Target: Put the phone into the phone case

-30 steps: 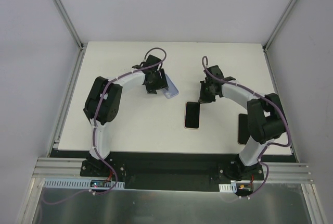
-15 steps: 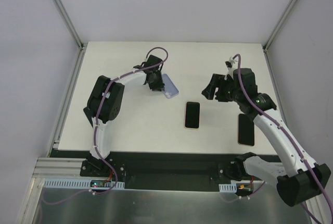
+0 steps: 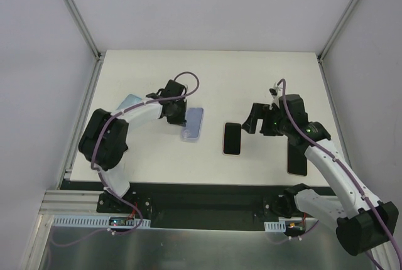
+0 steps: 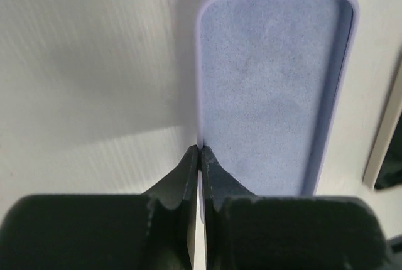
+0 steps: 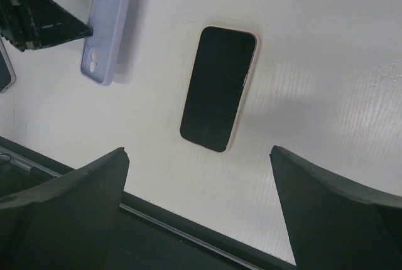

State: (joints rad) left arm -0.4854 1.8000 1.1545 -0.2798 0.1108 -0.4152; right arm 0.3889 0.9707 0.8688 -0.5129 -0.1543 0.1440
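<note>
Lilac phone case [image 3: 192, 123] is lying hollow side up left of centre, with the left gripper [image 3: 177, 113] reaching in on a bent arm and pinching its left wall between the fingers [image 4: 188, 169]. Beside the phone [image 3: 232, 138], just to its right, the right gripper [image 3: 256, 123] is hovering spread wide, holding nothing. White table [image 3: 251, 75] is showing between case and phone. The right arm is partly hiding a second phone [image 3: 297, 157] near the right edge.
</note>
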